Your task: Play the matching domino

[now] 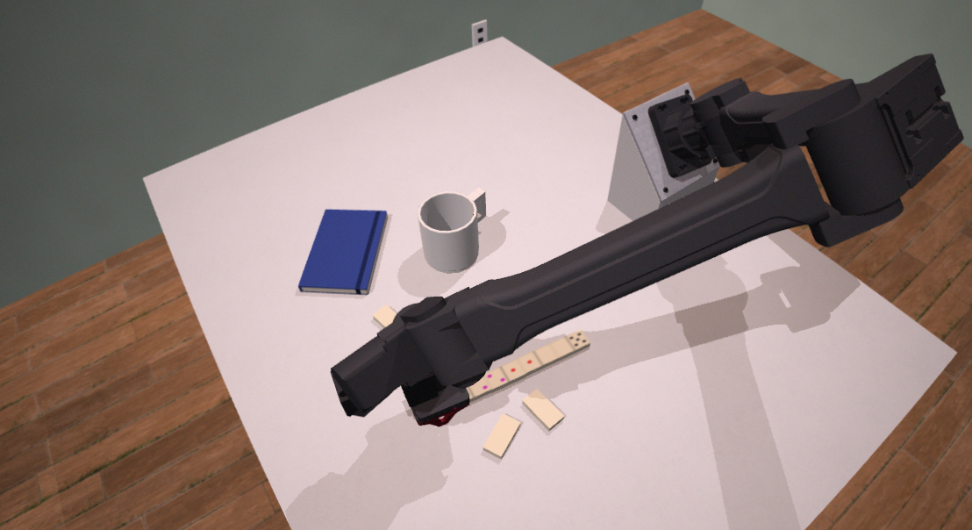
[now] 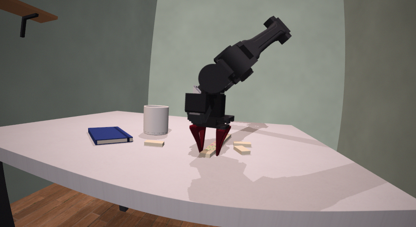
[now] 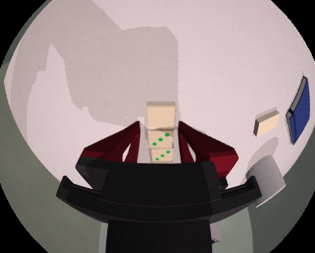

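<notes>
Top view: a grey mug stands upright on the worktop, its visible interior holding nothing; a blue notebook lies near it; exterior view: the end effector stands parted astride the domino line, gripping nothing; one loose domino lies near the mug; wrist view: the line's blank end half lies just beyond the fingertips.

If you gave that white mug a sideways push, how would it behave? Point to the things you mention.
The mug (image 1: pixel 450 244) (image 2: pixel 156 120) (image 3: pixel 266 176) would probably slide rather than tip, given its broad, flat-looking base. Its thick wall looks rigid, so I'd expect no flexing. The handle (image 1: pixel 480 204) sticking out might make it swivel a little.
</notes>
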Robot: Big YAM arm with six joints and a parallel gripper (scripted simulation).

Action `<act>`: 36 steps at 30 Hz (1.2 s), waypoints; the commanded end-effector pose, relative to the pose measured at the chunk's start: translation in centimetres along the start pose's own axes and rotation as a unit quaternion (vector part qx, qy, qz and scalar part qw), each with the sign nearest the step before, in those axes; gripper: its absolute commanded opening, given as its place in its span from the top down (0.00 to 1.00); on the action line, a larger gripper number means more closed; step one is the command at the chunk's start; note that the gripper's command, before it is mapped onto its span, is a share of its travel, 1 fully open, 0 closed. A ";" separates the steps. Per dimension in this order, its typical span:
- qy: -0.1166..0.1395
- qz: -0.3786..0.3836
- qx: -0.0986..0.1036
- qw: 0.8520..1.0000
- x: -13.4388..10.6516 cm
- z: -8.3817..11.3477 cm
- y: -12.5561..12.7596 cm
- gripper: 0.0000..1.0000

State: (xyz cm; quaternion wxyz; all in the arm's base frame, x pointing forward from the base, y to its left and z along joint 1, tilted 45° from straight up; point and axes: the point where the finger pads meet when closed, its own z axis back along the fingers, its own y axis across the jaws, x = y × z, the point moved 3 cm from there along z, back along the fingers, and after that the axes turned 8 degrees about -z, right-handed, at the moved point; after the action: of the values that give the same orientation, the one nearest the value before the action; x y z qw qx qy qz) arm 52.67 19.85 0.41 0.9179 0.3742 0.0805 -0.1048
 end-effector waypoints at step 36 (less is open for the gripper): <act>-0.004 -0.007 -0.003 1.000 0.2 0.0 -0.6 0.57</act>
State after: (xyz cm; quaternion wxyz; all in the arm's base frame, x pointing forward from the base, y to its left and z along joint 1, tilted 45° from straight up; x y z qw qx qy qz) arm 52.66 19.83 0.38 0.9181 0.3732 0.0807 -0.1058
